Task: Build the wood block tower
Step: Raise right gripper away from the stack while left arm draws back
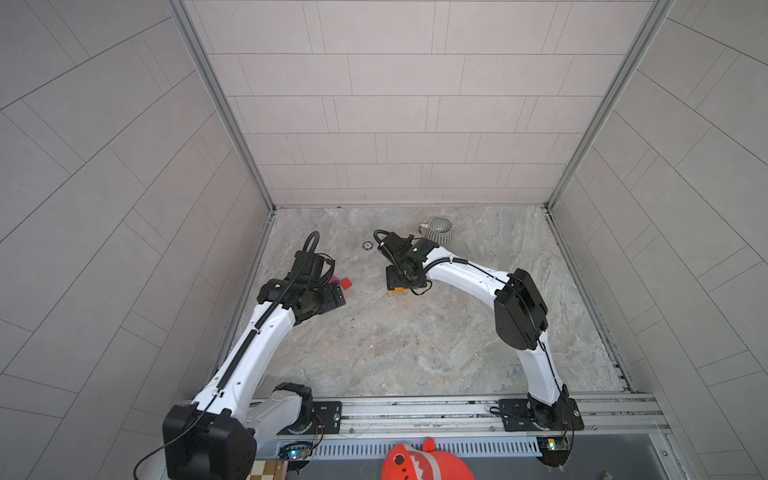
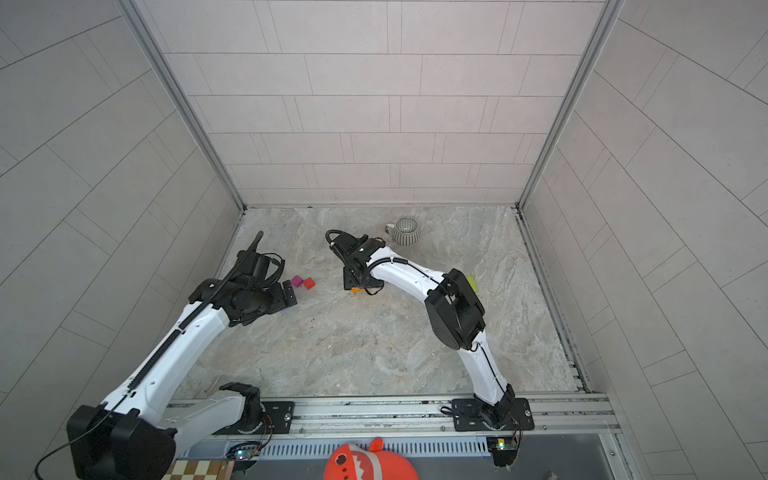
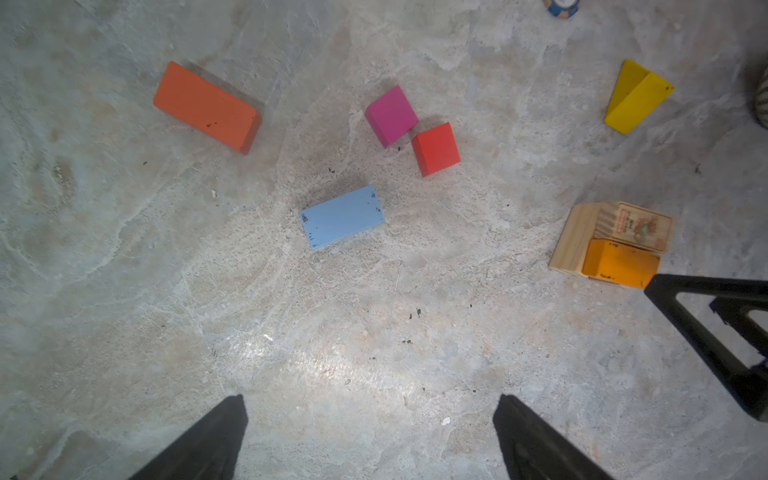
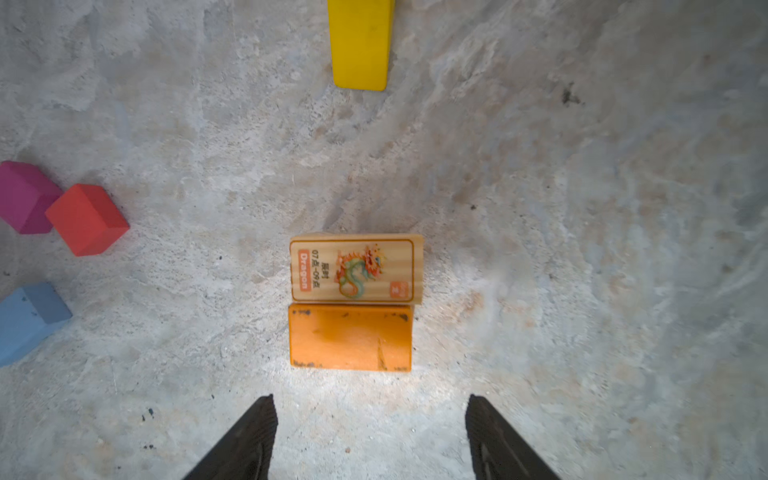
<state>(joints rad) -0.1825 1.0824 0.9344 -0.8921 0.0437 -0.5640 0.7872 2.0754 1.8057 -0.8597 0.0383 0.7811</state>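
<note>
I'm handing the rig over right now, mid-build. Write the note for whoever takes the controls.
The left gripper is open and empty, above the table near the blue block.
The right gripper has its jaws apart, empty, over the stack.
Done: dragon-printed block and orange block lie side by side, apparently on plain tan wood.
Loose: blue block, magenta block, red block, long orange-red block, yellow block; a green block shows behind the right arm.
Left: stack the loose blocks.
</note>
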